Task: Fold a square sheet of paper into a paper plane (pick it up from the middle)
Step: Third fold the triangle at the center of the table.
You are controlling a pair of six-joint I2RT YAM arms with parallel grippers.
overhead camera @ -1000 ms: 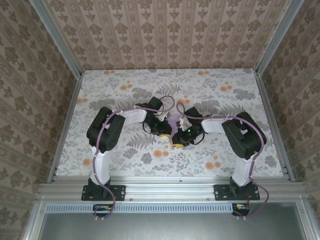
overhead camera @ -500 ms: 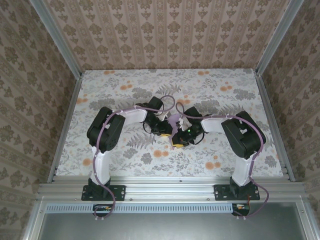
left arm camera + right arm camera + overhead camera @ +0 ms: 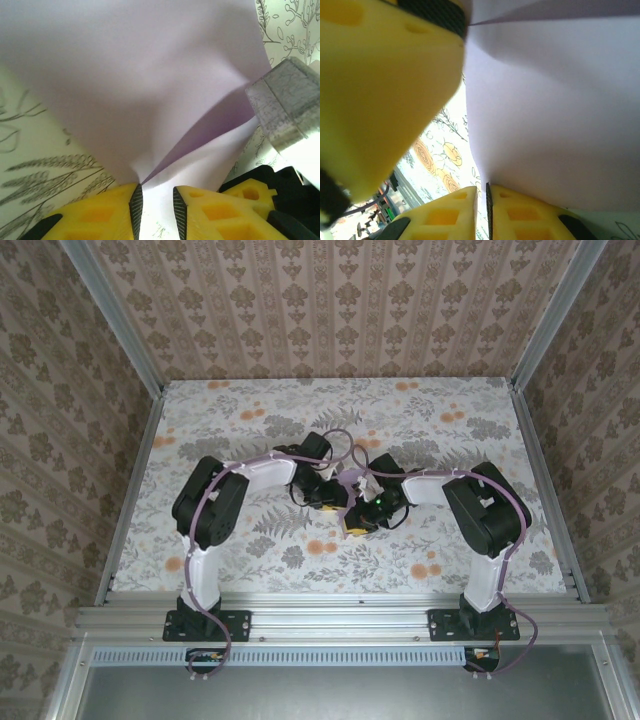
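Top view: the left gripper (image 3: 329, 503) and right gripper (image 3: 353, 524) are seen nose to nose at mid-table (image 3: 250, 430), with the lavender sheet (image 3: 350, 482) just between them. Left wrist: the sheet is seen bent along a crease that runs down into the gap of the yellow fingers (image 3: 117, 212), which are parted, not pinching. Right wrist: the sheet's lower edge is at fingers (image 3: 525, 215) only a little parted, not clamped.

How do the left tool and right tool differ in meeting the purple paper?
The left tool stands open, a gap beside the paper; the right tool is only a little open at its edge. The left tool meets a creased fold; the right tool a smooth edge. Both have yellow fingers.
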